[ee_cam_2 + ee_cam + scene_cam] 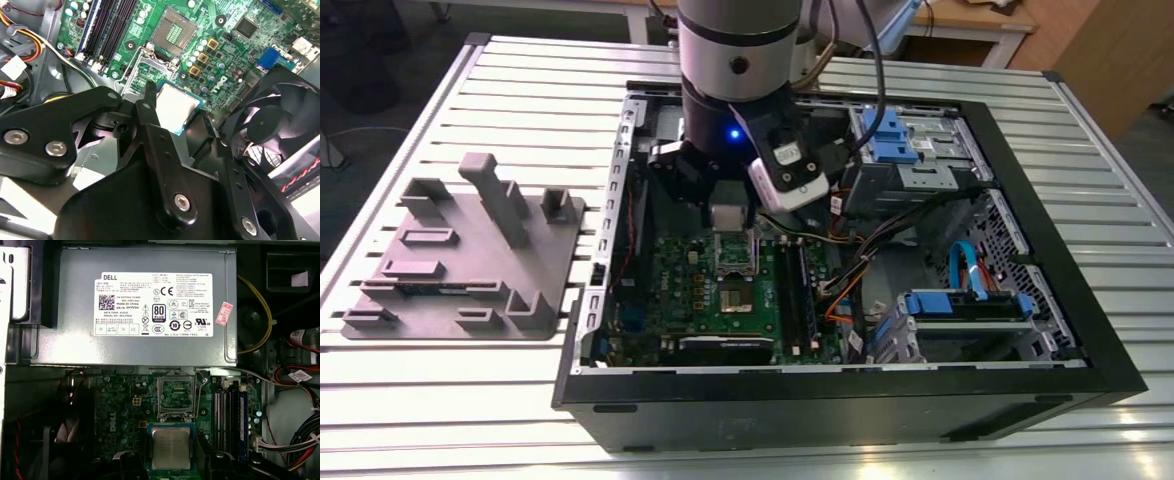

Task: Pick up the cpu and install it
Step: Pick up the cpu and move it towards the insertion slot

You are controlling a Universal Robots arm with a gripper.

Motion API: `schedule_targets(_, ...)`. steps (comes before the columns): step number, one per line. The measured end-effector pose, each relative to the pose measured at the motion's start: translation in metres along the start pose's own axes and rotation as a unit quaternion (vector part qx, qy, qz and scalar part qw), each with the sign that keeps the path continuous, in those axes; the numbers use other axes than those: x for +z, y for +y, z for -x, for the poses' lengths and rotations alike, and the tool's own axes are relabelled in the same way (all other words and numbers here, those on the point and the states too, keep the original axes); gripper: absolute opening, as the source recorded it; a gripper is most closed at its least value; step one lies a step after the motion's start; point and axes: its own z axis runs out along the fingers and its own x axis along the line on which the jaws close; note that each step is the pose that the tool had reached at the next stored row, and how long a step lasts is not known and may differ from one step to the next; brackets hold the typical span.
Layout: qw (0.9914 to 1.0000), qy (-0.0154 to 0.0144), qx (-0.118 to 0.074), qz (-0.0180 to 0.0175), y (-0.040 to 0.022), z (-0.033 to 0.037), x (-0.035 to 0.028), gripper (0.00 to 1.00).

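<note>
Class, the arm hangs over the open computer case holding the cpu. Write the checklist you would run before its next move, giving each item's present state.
1. Tool shut on the cpu: ok, chip clamped by its edges.
2. Socket uncovered: ok, contacts exposed.
3. Cpu centred over socket: cannot tell from these angles.
4. Cpu orientation matched to socket: cannot tell.
5. Cables clear of socket: ok, they lie beyond the memory sticks.
</note>
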Motion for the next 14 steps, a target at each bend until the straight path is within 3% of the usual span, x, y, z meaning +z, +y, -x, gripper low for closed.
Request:
schedule_targets(11,1.00000,0.0001,0.000,-0.0002,-0.0004,0.0038,0.0063,0.47)
schedule_targets(14,1.00000,0.0004,0.000,-0.0002,-0.0011,0.0041,0.0105,0.47)
